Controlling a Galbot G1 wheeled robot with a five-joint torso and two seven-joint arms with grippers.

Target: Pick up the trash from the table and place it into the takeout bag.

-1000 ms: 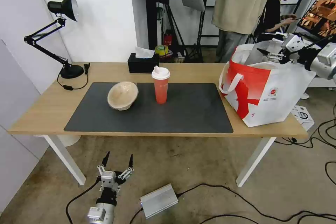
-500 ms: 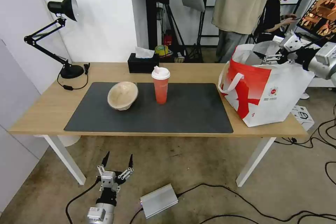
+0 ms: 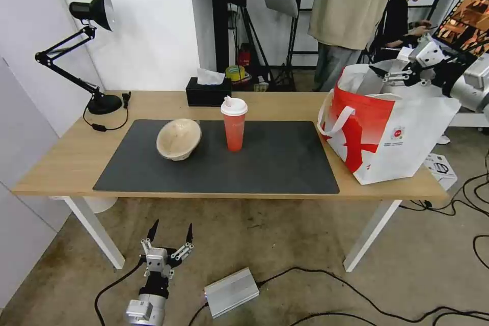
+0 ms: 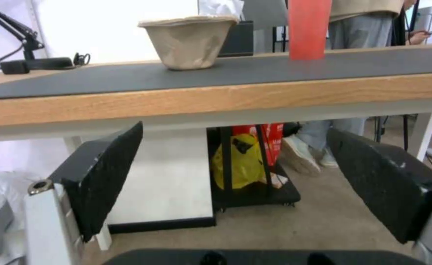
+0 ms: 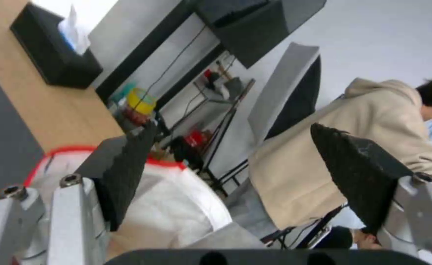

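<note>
Light wood runs the length of the tabletop (image 3: pixel 61 163), with a dark grey mat (image 3: pixel 265 163) covering its middle. At its right end stands the red-and-white takeout bag (image 3: pixel 387 132), mouth open and silver lining showing; I cannot tell from here what lies inside.

The right gripper (image 3: pixel 389 72) hangs over the bag's far rim, fingers (image 5: pixel 122 173) spread wide with nothing between them. Below those fingers is the bag's mouth; off past their tips, across the tabletop, sits the black tissue box (image 3: pixel 208 92) at the back edge.

On the mat the beige pulp bowl (image 3: pixel 178 138) stands upright, its opening facing up and holding nothing I can see. Just beside it, apart, the red drink cup (image 3: pixel 234 123) stands upright with its white lid on. Both are well apart from the right fingers, with bare mat between them and the bag.

The left gripper (image 3: pixel 169 238) is parked low, in front of the tabletop's near edge and under its height, fingers (image 4: pixel 103 176) wide and holding nothing. Above and beyond those fingers are the bowl and the cup's base. A black desk lamp (image 3: pixel 76 51) stands at the far left corner.
</note>
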